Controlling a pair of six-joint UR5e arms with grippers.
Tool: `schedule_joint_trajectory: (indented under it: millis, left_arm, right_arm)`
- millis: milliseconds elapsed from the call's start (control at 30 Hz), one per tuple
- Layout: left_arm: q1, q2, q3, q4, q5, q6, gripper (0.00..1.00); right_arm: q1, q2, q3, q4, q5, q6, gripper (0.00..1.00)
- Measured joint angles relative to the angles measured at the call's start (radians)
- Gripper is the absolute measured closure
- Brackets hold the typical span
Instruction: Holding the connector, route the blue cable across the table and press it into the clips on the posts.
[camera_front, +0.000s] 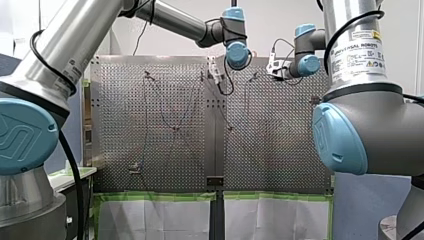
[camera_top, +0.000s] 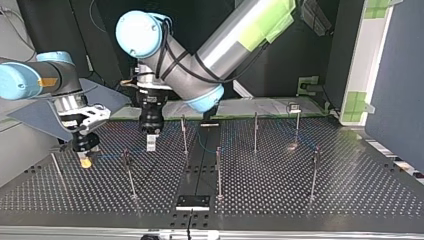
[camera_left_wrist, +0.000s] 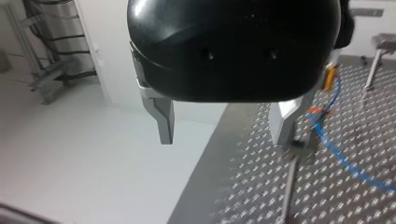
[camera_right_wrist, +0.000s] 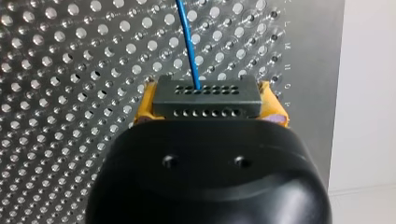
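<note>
My right gripper (camera_right_wrist: 208, 109), with yellow pads, is shut on a dark connector (camera_right_wrist: 205, 88). The blue cable (camera_right_wrist: 187, 44) leaves the connector's top and runs out over the perforated table. In the top view my right gripper (camera_top: 86, 160) hangs low over the table at the left. My left gripper (camera_top: 151, 144) hangs beside it, a little further toward the middle. In the left wrist view my left gripper (camera_left_wrist: 224, 135) is open with nothing between its metal fingers. Just past one finger stands a clip post (camera_left_wrist: 299, 148), with the blue cable (camera_left_wrist: 338, 156) running past it.
Several thin clip posts stand across the table, such as one (camera_top: 184, 131) near my left gripper and others (camera_top: 255, 131) (camera_top: 314, 171) toward the top view's right. A small black plate (camera_top: 192, 201) lies at the near edge. The table edge (camera_left_wrist: 210, 154) runs under my left gripper.
</note>
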Motion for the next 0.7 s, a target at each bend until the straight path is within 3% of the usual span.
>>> schedule_joint_trajectory:
  millis: [167,700]
  left_arm:
    - [0.006,0.042,-0.042,0.042,0.003,0.026,0.0]
    - [0.021,0.175,-0.175,0.175,0.045,-0.021,0.0]
  right_arm:
    - [0.005,0.0,0.0,0.0,-0.005,0.0,1.0]
    - [0.011,0.0,0.0,0.002,-0.008,0.003,1.0]
